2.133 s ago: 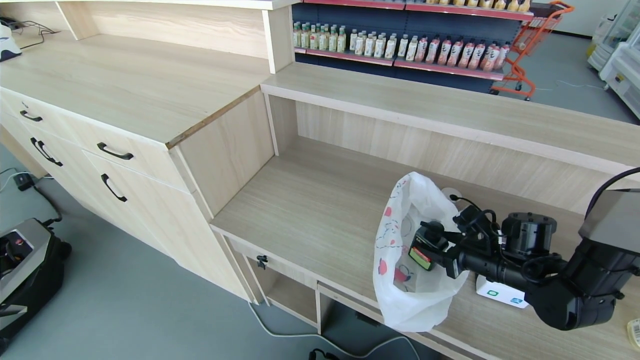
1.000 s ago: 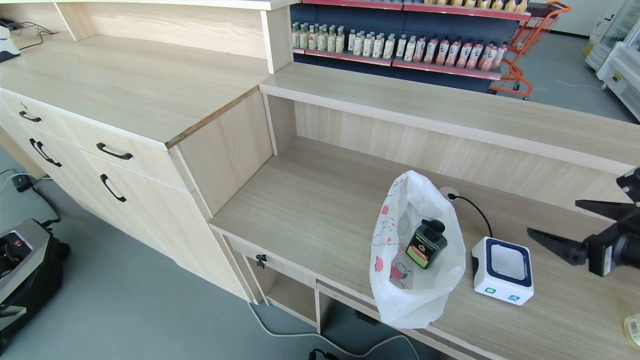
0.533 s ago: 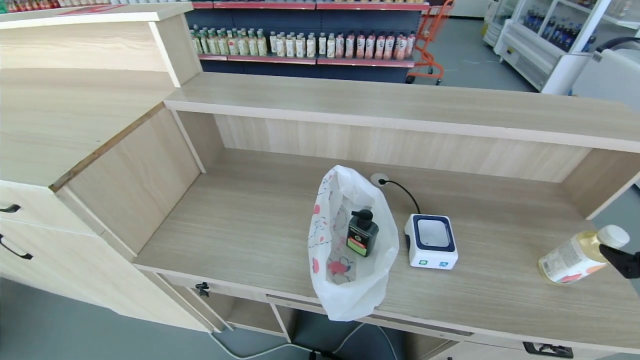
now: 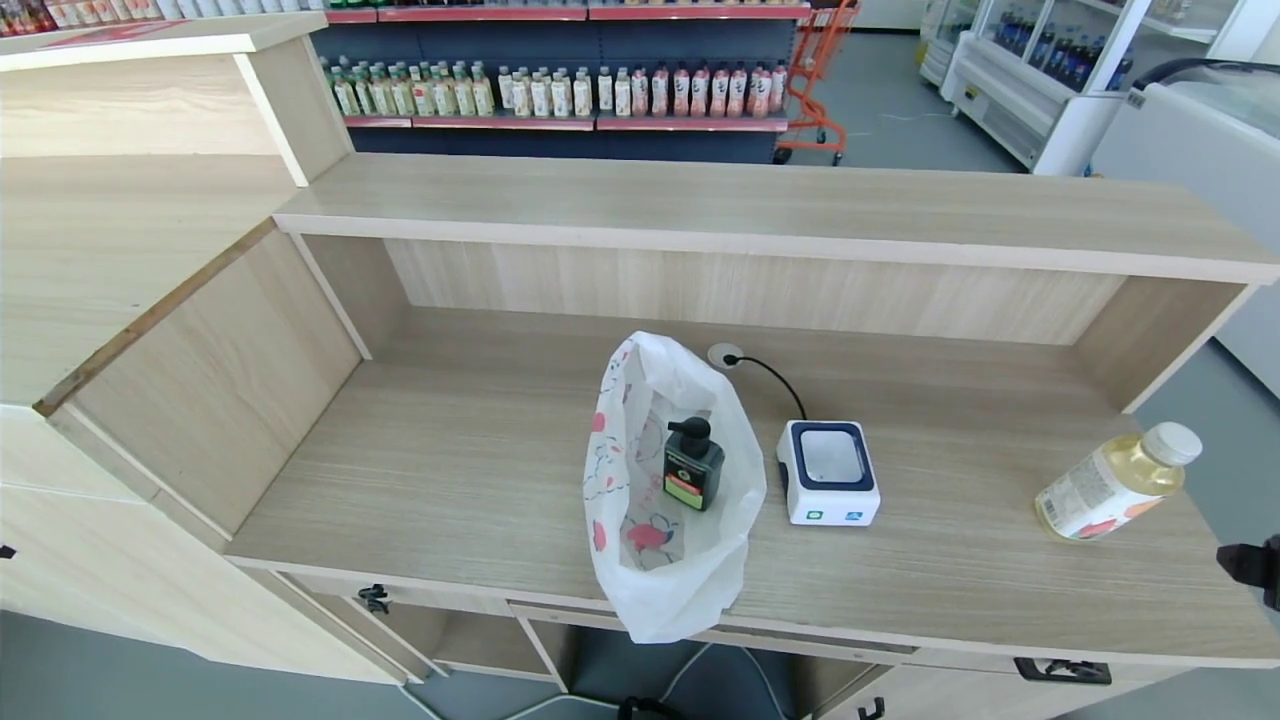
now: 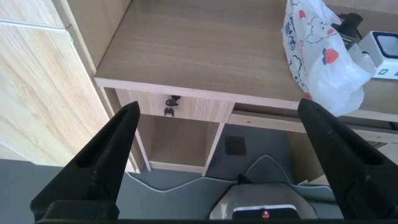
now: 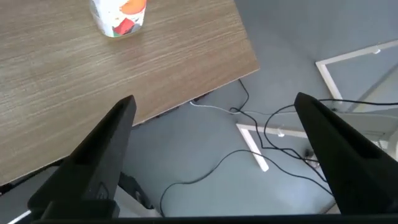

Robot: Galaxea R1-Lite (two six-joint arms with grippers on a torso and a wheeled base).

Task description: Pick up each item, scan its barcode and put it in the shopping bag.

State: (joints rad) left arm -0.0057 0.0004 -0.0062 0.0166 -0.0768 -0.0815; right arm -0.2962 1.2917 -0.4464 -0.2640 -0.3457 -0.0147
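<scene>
Our left gripper (image 5: 217, 106) hangs above and just out past the front edge of the counter (image 4: 480, 470), jaws wide apart and empty, while the shopping bag (image 4: 603, 470) stands mid-counter with a black pump bottle (image 4: 692, 468) inside and the scanner (image 4: 828, 470) just beside it. Next, we judge, comes the pale yellow bottle (image 4: 1110, 483) resting well right of the scanner: we should close across its body below the cap, leaving the label free to face the scanner's window. Our right gripper (image 6: 214, 98) sits off the counter's right end, near that bottle, spread wide and holding nothing.
</scene>
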